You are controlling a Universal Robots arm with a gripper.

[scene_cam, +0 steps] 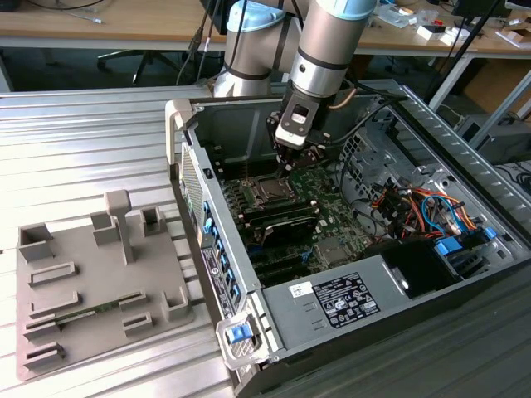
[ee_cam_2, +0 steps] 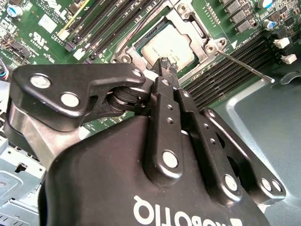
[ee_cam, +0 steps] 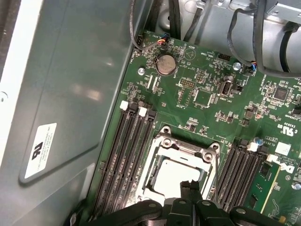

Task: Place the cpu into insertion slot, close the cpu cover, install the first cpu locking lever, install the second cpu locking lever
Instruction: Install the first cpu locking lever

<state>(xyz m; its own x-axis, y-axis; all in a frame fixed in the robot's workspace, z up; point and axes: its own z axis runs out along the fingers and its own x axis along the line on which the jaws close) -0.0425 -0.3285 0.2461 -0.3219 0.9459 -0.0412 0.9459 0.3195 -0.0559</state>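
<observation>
Inside the open computer case (scene_cam: pixel 249 282), the cpu (ee_cam_2: pixel 171 44) (ee_cam: pixel 171 176) lies flat in the insertion slot (ee_cam: pixel 151 175) on the green motherboard, its silvery face up. The cpu cover (ee_cam: pixel 183 146) (ee_cam_2: pixel 188 19), a shiny metal frame, lies down around the chip. A thin metal locking lever (ee_cam_2: pixel 244 66) sticks out from one corner of the socket, over the memory slots. My gripper (scene_cam: pixel 292 162) (ee_cam_2: pixel 164 63) (ee_cam: pixel 190 186) hangs just above the edge of the chip, shut with nothing between its fingertips.
Long black memory slots (ee_cam: pixel 129 150) (ee_cam: pixel 240 174) flank the socket on both sides. The case's grey side wall (ee_cam: pixel 70 94) is close by. Bundled cables (scene_cam: pixel 423 207) fill the case on the exterior view's right. A grey fixture tray (scene_cam: pixel 91 290) lies on the table outside the case.
</observation>
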